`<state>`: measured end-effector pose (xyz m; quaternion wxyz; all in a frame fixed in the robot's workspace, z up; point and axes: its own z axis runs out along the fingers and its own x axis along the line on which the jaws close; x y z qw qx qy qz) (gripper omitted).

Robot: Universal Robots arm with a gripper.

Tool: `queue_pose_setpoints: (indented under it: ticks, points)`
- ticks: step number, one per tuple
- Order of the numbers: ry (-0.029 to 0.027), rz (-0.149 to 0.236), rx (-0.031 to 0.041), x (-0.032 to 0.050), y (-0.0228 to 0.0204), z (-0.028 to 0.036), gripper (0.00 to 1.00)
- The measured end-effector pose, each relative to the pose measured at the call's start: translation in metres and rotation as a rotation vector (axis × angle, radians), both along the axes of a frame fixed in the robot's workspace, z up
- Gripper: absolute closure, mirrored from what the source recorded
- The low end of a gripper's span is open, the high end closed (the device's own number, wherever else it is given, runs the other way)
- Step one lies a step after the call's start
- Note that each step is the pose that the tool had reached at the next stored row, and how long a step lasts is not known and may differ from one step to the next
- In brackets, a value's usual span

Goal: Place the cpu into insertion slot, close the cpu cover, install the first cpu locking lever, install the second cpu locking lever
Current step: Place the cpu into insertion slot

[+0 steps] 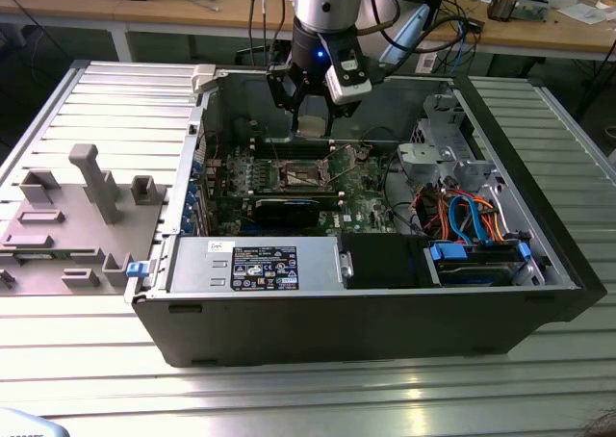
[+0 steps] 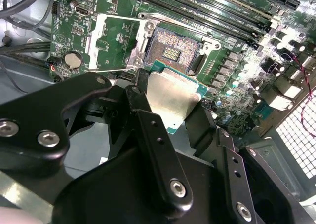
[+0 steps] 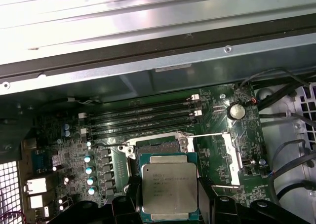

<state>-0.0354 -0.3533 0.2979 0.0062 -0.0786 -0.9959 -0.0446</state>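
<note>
My gripper (image 1: 311,119) is shut on the cpu (image 1: 311,124), a flat square chip with a silver-grey top, and holds it by two opposite edges. The chip hangs above the green motherboard (image 1: 366,182) inside the open computer case. Both wrist views show the cpu (image 2: 170,98) (image 3: 169,189) between black fingers (image 2: 136,93), just beside and above the insertion slot (image 2: 173,51) (image 3: 157,146). The slot's dark centre is bare. The cpu cover (image 2: 116,41) (image 3: 230,150) is swung open beside the slot.
Long memory slots (image 3: 143,118) run beside the socket. A black graphics card (image 1: 289,209), a labelled power supply (image 1: 255,264), orange and blue cables (image 1: 462,211) and a drive cage (image 1: 476,254) crowd the case. A grey fixture (image 1: 77,206) sits at the exterior view's left.
</note>
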Motion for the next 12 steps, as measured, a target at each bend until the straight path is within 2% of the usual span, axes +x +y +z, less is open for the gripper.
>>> queue_pose_setpoints:
  ticks: [10,12]
  points:
    - [-0.0001,-0.015,0.0000,0.0000,0.0000,-0.0007,0.45]
    - [0.0000,-0.031,0.0000,0.0000,0.0000,-0.0014,0.45]
